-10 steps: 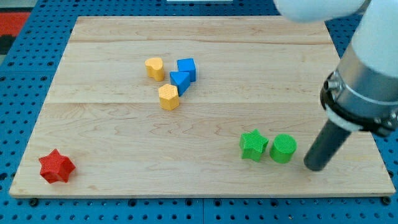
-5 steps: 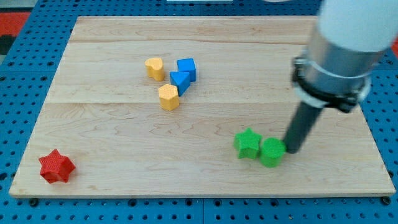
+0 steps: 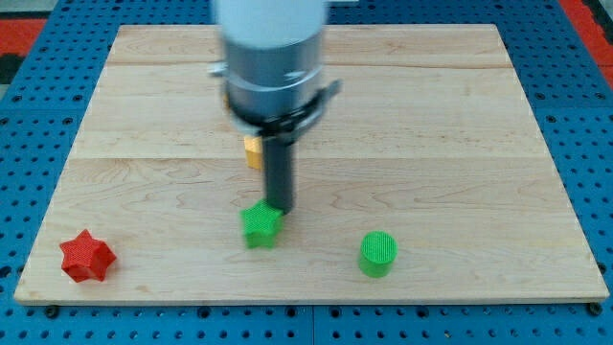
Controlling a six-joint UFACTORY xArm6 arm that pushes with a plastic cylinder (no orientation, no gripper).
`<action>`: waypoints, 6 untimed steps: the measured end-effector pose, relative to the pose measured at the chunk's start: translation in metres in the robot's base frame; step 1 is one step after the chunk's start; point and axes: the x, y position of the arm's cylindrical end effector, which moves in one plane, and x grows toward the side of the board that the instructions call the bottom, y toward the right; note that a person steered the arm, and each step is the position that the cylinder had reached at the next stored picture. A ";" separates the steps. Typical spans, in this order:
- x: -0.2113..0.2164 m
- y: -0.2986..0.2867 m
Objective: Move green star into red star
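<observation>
The green star [image 3: 261,226] lies on the wooden board [image 3: 460,144] below its middle. My tip [image 3: 280,208] touches the star's upper right edge. The red star [image 3: 86,257] sits near the board's bottom left corner, far to the left of the green star. The rod rises from the tip to the arm's grey body at the view's top.
A green cylinder [image 3: 378,254] stands to the right of the green star, apart from it. A yellow block [image 3: 252,151] shows partly behind the rod. The arm hides the other blocks that lie behind it.
My tip has swept left across the board. The green star has slid left, away from the green cylinder. The cylinder has shifted a little left and down. The arm now covers the yellow and blue blocks.
</observation>
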 end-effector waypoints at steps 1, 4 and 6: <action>0.032 -0.046; 0.058 -0.001; 0.069 -0.090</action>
